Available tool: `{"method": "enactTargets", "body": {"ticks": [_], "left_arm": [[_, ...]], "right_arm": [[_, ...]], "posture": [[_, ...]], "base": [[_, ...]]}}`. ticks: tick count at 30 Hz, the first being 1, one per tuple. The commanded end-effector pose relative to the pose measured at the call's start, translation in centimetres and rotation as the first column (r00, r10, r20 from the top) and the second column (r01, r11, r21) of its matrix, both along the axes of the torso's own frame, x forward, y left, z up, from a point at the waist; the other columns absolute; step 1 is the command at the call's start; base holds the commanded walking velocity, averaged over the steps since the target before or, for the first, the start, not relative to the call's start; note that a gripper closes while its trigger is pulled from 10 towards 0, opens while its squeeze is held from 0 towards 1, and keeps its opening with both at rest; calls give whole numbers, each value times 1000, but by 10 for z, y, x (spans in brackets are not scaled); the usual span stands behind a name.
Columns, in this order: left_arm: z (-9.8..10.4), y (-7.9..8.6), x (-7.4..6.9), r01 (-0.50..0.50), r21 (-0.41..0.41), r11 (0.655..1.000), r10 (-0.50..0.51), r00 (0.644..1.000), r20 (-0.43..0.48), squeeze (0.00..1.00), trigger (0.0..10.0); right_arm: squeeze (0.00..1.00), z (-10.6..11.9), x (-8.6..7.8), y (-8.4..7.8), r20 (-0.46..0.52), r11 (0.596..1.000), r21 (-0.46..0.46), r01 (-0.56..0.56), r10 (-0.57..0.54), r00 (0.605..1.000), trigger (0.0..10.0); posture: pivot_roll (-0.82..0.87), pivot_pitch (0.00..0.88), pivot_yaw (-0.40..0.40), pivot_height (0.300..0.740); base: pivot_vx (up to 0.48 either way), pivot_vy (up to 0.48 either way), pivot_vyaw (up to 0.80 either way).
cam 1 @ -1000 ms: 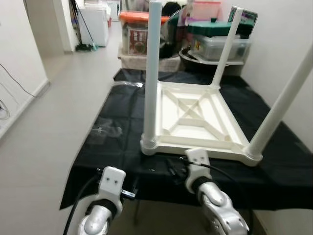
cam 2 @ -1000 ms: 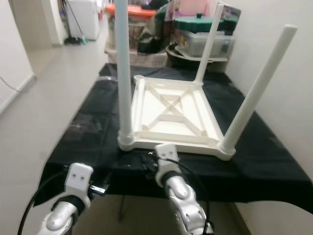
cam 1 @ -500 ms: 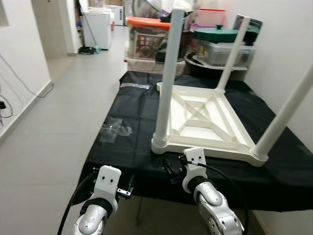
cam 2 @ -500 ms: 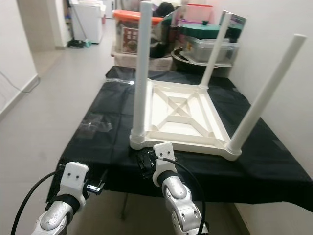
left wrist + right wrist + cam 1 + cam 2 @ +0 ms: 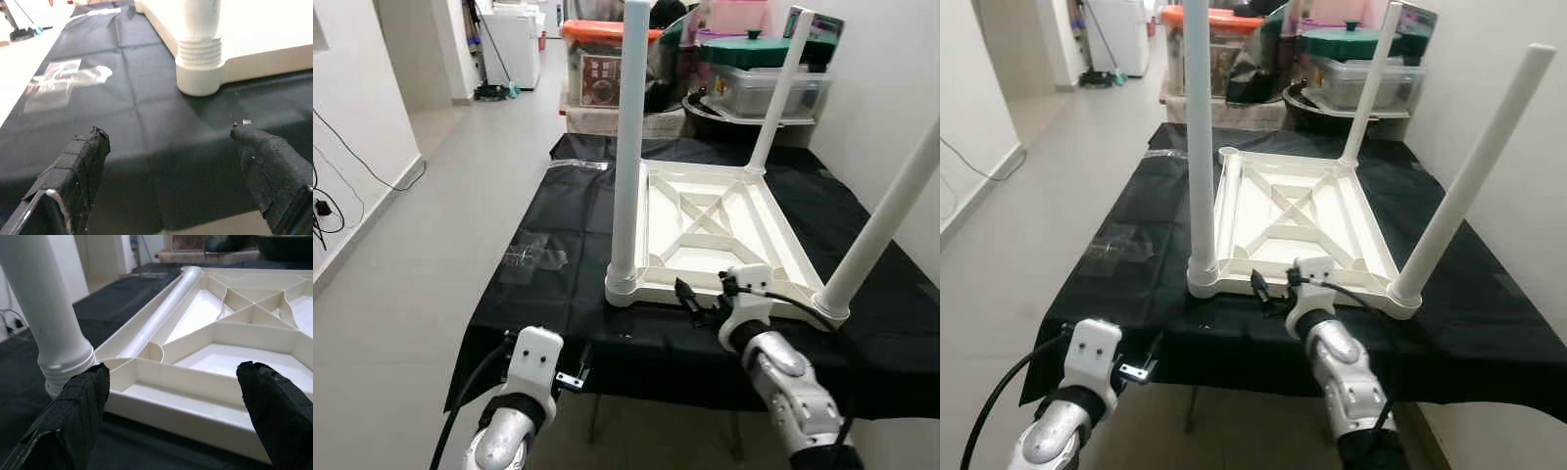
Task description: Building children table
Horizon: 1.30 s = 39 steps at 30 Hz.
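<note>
A white children's table (image 5: 720, 230) lies upside down on a black cloth. Three legs stand up from it: the near-left leg (image 5: 626, 147), near-right leg (image 5: 886, 220) and far-right leg (image 5: 778, 98). Another white leg (image 5: 161, 313) lies loose inside the frame along its left side. My right gripper (image 5: 700, 304) is open at the table's front rim (image 5: 195, 406), just right of the near-left leg's base (image 5: 63, 362). My left gripper (image 5: 570, 377) is open, low before the cloth's front edge, facing that same leg base (image 5: 198, 73).
The black cloth (image 5: 568, 294) covers a long bench. Clear plastic bags (image 5: 533, 259) lie on its left side. Storage boxes (image 5: 602, 69) and a green-lidded container (image 5: 764, 73) crowd the far end. A wall runs close on the right; open corridor floor (image 5: 431, 225) lies to the left.
The camera has shifted. My right gripper has moved right and forward, from under the near-left corner to the front rim. The left gripper stays low at the cloth edge.
</note>
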<state>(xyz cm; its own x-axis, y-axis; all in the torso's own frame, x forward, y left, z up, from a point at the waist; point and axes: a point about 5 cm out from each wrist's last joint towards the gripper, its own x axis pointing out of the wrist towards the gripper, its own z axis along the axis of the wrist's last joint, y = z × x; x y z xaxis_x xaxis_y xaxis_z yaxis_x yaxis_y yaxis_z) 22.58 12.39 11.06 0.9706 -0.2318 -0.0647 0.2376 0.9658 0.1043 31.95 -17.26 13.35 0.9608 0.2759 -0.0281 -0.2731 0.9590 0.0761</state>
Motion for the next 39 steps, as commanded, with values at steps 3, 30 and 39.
{"method": "enactTargets", "body": {"ticks": [3,30,39], "left_arm": [[5,-5,-11,61,-14,998,-61,998,-2,0,10000],[43,16,-36,-168,-2,986,168,981,94,0,10000],[32,34,-28,-235,11,972,234,971,48,0,10000]], "right_arm": [[1000,10,1,-10,4,990,44,-132,132,991,10000],[0,37,31,-26,79,991,-48,122,-118,990,10000],[0,3,-38,19,16,999,27,31,-32,999,10000]], "posture": [[219,0,-61,740],[226,76,-89,740],[211,0,-68,740]], "base": [[0,0,0],[0,0,0],[0,0,0]]}}
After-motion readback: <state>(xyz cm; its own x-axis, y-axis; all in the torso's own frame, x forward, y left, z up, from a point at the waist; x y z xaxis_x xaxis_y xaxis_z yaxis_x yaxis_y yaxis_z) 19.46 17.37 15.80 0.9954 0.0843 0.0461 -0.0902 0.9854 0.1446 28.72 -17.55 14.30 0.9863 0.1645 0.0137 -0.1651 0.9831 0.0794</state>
